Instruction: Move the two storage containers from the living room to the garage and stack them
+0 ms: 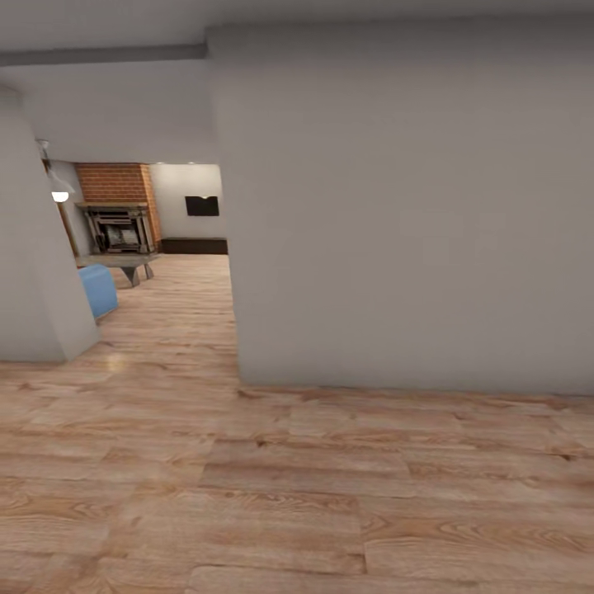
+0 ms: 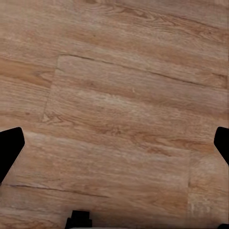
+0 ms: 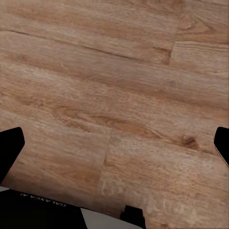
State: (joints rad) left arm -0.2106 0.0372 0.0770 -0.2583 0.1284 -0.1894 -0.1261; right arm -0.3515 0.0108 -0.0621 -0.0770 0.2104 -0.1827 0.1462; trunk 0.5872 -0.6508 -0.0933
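1. The living room [image 1: 177, 285] lay through an opening at about ten o'clock in the head view, its light plank floor running back to a brick fireplace [image 1: 120, 216].
2. A rounded blue sofa corner [image 1: 98, 289] sat at the opening's left edge, by a grey low table [image 1: 124, 261].
3. A dark wall panel [image 1: 202, 205] hung on the far wall, at about eleven o'clock.
4. A broad grey wall [image 1: 412, 214] filled the view from twelve to three o'clock, meeting the wood floor [image 1: 297, 487] below.
5. The left gripper [image 2: 114, 143] stood spread wide over bare planks, dark fingertips [image 2: 9, 148] at the frame edges, holding nothing.
6. The right gripper [image 3: 114, 143] was likewise wide apart and held nothing over the planks.
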